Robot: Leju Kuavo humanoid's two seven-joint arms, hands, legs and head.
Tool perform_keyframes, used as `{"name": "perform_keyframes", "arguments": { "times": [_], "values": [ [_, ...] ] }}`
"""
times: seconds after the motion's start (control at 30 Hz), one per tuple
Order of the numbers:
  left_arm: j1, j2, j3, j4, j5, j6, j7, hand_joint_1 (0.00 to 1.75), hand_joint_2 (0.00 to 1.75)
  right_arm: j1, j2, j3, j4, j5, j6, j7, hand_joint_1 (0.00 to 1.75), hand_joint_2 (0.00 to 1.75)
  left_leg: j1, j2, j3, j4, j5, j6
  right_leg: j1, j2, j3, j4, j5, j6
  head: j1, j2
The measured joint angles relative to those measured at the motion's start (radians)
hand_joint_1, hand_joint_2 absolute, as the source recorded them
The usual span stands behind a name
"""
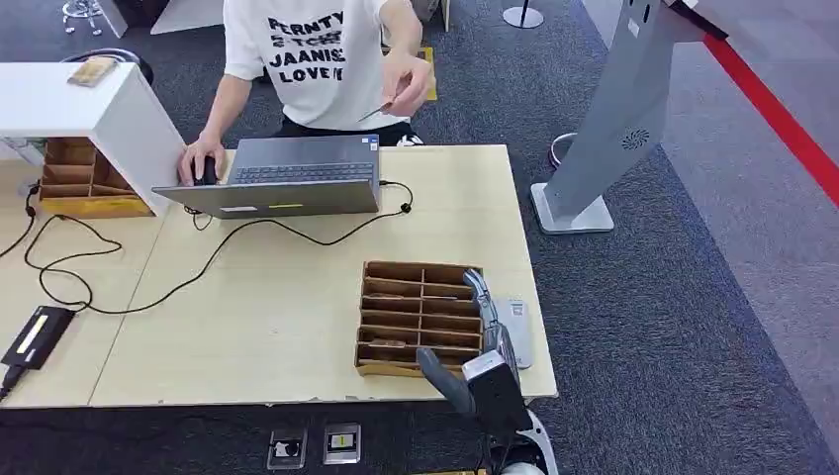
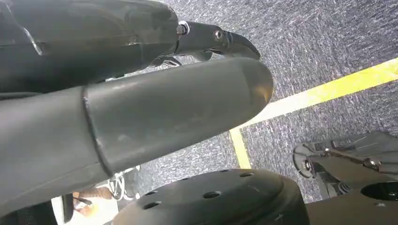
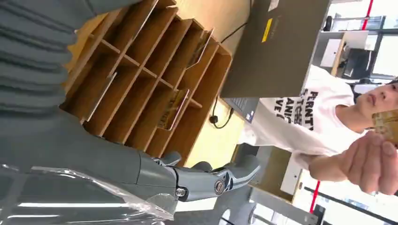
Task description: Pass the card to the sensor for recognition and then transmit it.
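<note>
Across the table a person pinches a gold card (image 1: 376, 111) in a raised hand; the card (image 3: 386, 125) also shows in the right wrist view. A flat grey sensor pad (image 1: 518, 329) lies at the table's near right corner, beside a wooden divider box (image 1: 420, 267). My right hand (image 1: 489, 322) hovers over the gap between box and pad, fingers stretched out, holding nothing. In the right wrist view its fingers (image 3: 211, 180) point past the box (image 3: 141, 70), where a few cards stand in slots. My left hand (image 2: 164, 108) hangs over the carpet, empty, fingers apart.
A grey laptop (image 1: 287, 176) sits in front of the person, with a cable trailing left to a black device (image 1: 38, 334). A white shelf (image 1: 89, 109) and a second wooden box (image 1: 84, 180) stand at far left. A grey kiosk stand (image 1: 613, 129) rises right of the table.
</note>
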Motion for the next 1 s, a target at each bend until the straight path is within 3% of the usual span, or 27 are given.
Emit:
{"name": "perform_keyframes", "arguments": {
  "times": [0.57, 1.0],
  "values": [
    [0.0, 0.0, 0.0, 0.0, -0.015, -0.002, 0.001, 0.0, 0.0, -0.069, 0.003, 0.0, 0.0, 0.197, -0.016, 0.028, 0.0, 1.75, 0.0, 0.0, 0.0, 0.0, 0.0, 0.0, 0.0, 0.0, 0.0, 0.0, 0.0, 0.0, 0.0, 0.0],
    [0.0, 0.0, 0.0, 0.0, -0.038, -0.001, 0.002, 0.0, 0.0, -0.202, 0.027, 0.007, 0.015, 0.579, -0.016, 0.149, 0.0, 1.75, 0.0, 0.0, 0.0, 0.0, 0.0, 0.0, 0.0, 0.0, 0.0, 0.0, 0.0, 0.0, 0.0, 0.0]
  ]
}}
